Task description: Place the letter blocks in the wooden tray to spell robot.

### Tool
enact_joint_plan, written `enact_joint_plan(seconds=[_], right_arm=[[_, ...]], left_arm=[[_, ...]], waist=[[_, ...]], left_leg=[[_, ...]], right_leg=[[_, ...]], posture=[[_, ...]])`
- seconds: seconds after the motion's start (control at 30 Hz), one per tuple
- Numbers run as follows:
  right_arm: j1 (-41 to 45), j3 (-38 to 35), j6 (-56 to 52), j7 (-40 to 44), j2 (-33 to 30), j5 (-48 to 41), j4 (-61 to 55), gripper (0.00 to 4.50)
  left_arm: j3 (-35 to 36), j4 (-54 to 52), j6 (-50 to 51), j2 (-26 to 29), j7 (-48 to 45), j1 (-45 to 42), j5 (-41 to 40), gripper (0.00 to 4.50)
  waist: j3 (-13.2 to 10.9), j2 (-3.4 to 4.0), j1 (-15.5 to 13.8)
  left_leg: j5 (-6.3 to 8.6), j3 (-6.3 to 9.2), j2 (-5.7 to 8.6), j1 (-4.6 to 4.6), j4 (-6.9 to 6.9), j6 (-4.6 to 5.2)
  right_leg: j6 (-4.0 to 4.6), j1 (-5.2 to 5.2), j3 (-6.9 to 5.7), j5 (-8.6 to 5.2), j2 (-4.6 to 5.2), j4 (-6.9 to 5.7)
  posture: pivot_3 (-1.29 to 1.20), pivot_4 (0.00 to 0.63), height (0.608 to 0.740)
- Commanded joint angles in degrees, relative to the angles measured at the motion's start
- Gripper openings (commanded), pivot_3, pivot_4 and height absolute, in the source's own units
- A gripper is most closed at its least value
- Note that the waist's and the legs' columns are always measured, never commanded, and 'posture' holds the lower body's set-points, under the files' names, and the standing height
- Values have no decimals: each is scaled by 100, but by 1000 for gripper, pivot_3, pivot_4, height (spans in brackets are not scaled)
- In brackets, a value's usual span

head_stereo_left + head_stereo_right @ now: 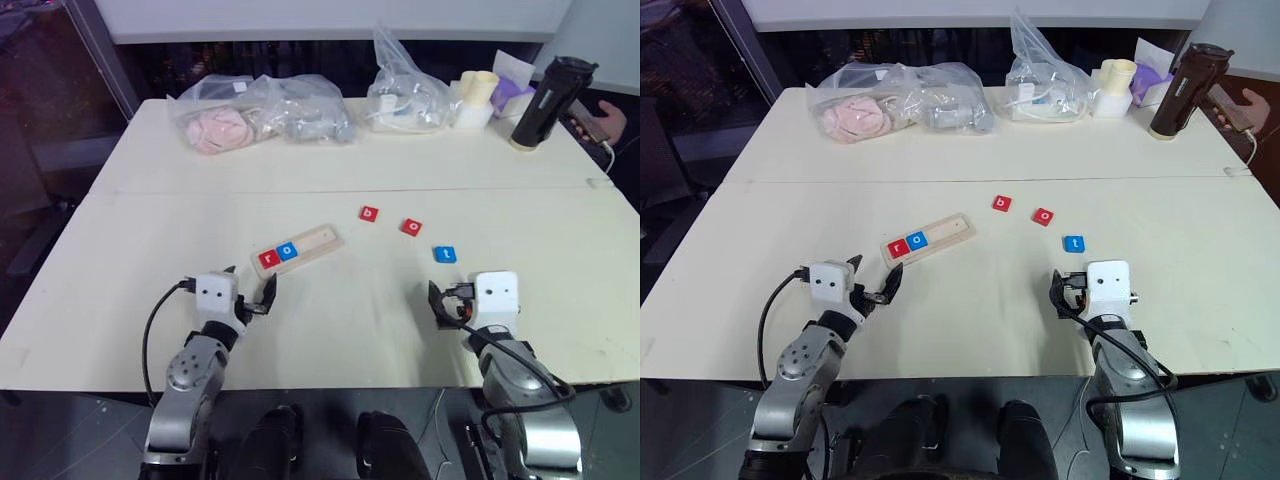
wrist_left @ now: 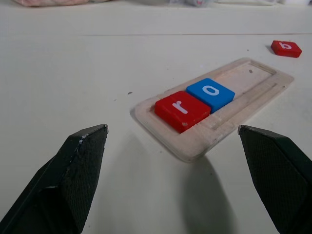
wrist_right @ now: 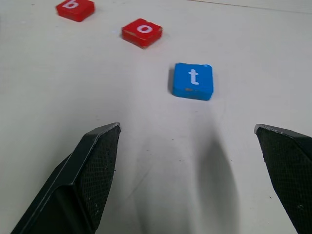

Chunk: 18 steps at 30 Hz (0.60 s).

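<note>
Wooden tray point(image 1: 298, 248): held red r point(image 1: 267, 259), blue o point(image 1: 288, 251). Loose: b point(image 1: 369, 213), o point(image 1: 411, 227), t point(image 1: 445, 254). Left gripper point(image 2: 173, 141), right gripper point(image 3: 187, 139): spread, empty. Bag point(image 1: 225, 122) contents indistinct.

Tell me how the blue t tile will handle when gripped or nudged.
The t tile looks like a rigid flat square, so it probably won't bend or roll. Lying flat on the smooth table, it may slide when nudged. Its low edges likely leave little to pinch.
</note>
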State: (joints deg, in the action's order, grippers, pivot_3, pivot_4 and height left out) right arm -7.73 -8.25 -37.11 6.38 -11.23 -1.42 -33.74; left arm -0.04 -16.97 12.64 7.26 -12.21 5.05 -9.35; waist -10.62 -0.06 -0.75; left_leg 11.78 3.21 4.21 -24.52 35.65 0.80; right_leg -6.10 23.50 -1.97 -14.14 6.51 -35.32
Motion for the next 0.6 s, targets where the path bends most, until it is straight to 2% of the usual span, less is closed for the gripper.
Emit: enact_joint_plan(seconds=[0.03,0.6], right_arm=[[-59,51,103,80,-99,-1,-301,4452],[-121,178,157,55,-115,22,-272,4452]], left_arm=[[101,-222,-269,10,-64,41,-93,4500],[166,-401,-90,141,-127,95,-234,4500]], waist=[[0,0,-2],[0,0,-1]], left_leg=[[0,0,0,0,-1,0],[0,0,0,0,-3,0]], right_leg=[[3,0,0,2,0,1],[3,-1,-1,2,0,8]], posture=[[0,150,738],[0,150,738]])
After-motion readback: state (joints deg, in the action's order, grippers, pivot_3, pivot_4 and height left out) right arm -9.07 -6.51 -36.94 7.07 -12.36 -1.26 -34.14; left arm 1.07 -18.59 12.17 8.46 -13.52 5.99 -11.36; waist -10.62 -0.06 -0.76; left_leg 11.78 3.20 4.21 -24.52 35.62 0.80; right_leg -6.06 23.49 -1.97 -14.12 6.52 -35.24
